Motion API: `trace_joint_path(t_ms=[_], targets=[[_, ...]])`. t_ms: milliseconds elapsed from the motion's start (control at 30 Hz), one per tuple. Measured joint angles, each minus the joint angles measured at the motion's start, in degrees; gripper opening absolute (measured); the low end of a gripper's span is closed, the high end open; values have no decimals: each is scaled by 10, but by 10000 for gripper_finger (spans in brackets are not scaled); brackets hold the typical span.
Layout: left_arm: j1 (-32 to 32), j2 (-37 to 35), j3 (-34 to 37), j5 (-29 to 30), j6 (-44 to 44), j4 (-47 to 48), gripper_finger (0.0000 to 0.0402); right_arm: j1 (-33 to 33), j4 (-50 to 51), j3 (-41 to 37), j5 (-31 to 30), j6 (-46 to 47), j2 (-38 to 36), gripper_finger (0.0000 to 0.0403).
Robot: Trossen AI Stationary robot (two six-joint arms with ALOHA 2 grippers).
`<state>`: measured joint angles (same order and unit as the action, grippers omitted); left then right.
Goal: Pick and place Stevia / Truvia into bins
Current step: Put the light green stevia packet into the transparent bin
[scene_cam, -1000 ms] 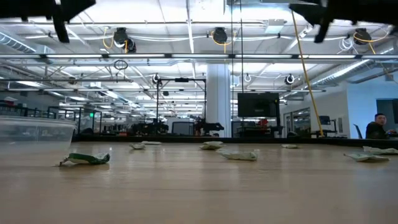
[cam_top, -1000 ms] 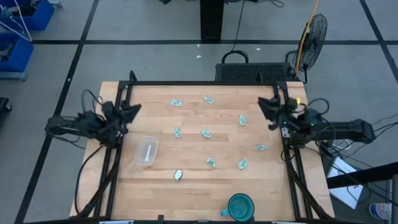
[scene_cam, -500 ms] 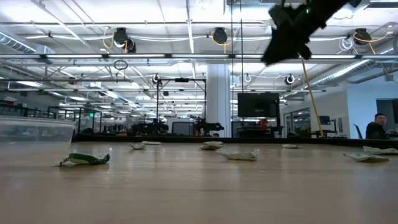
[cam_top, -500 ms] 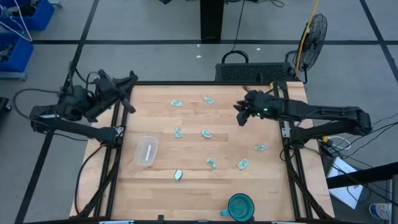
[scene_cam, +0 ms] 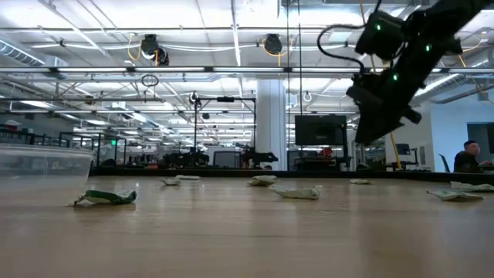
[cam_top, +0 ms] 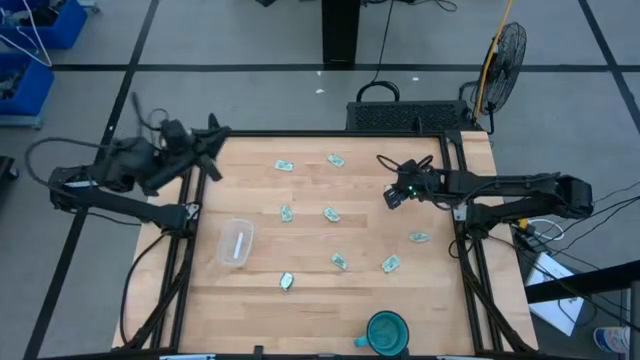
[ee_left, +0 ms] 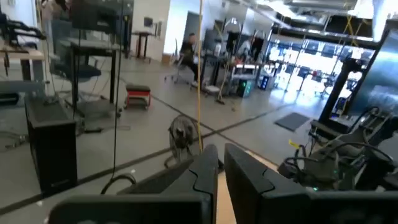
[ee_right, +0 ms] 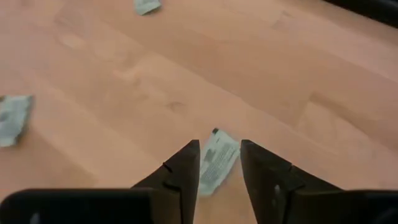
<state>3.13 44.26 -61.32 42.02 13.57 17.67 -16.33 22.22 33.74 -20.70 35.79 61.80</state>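
The sachet (ee_right: 219,159) under the right hand (ee_right: 220,167) looks like something that will handle as almost nothing: a thin paper packet, feather-light, limp enough to crease, and lying so flat on the desk (cam_top: 300,240) that the fingertips will probably have to press down and scrape in from both long edges to get a pinch, taking it across its narrow width near the middle. Too light a squeeze and it may slide on the smooth wood; too hard and it only crumples, which should do no harm. That right hand hangs above the sachet with its fingers parted, and the packet shows directly below and between the two fingers in the wrist view, not yet touched. It is a small pale rectangle, white with green and fine print on its face, lying slightly askew. Other sachets lie scattered farther from this hand, one (cam_top: 420,237) nearer the desk's front edge, one (cam_top: 335,160) toward the back. The clear tub (cam_top: 235,243), shallow and colourless, sits well away across the desk on the left arm's side. The left hand (cam_top: 212,152) waits raised at the desk's far left corner, fingers nearly together and holding nothing.
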Motion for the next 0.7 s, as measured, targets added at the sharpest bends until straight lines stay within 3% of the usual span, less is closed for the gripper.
trace_joint_path(t_ms=[200, 300, 400, 700], targets=[[-39, 43, 1, 0, 13, -12, 95, -86, -185, -85, 89, -42, 0, 141], [-67, 50, 1, -3, 19, -12, 127, -115, -163, -94, 91, -52, 0, 154], [-103, 47, 1, -30, 69, -11, 144, -127, -157, -93, 135, -54, 0, 157], [-196, 44, 0, -143, 77, 12, 131, -124, -153, -96, 131, -68, 22, 147]])
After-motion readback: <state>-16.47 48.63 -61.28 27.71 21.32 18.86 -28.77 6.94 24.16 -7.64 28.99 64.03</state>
